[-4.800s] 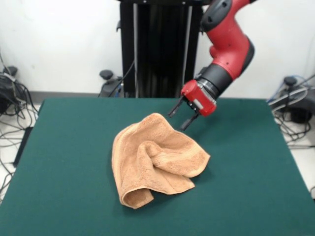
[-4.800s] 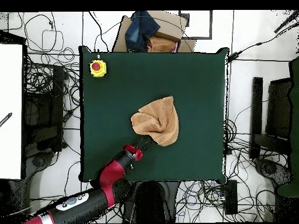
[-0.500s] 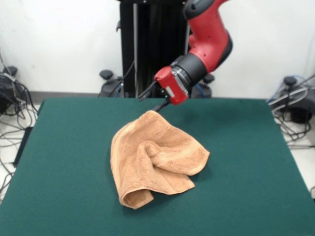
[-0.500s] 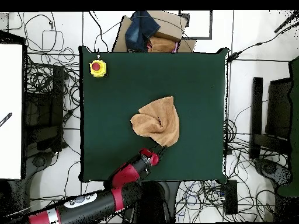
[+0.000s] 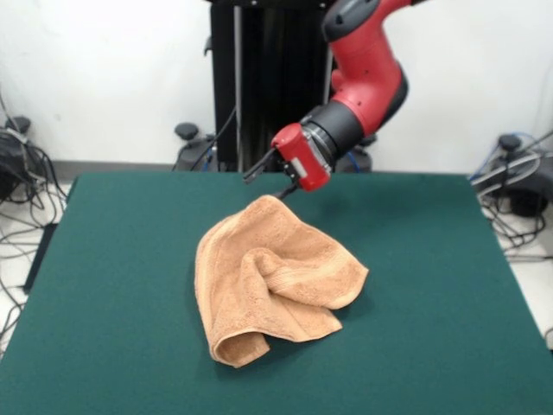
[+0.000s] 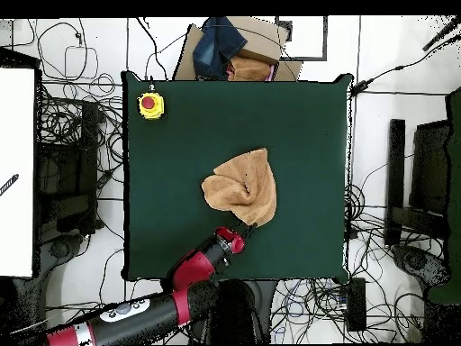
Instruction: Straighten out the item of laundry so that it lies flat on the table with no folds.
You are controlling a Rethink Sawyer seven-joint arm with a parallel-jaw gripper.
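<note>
The orange-tan towel (image 5: 272, 281) lies crumpled near the middle of the dark green table (image 5: 112, 259), with folds across it and one edge doubled over at the front. My gripper (image 5: 262, 188) hangs just behind the towel's far corner. Its two black fingers stand apart, and the lower fingertip (image 5: 282, 194) is right at that corner. No cloth shows between the fingers. In the overhead view the towel (image 6: 241, 186) sits mid-table and the gripper (image 6: 245, 231) is at its corner nearest the robot's base.
A yellow box with a red button (image 6: 150, 105) stands on a table corner in the overhead view. Clothes and a cardboard box (image 6: 234, 50) lie beyond the table's far edge. Cables cover the floor around the table.
</note>
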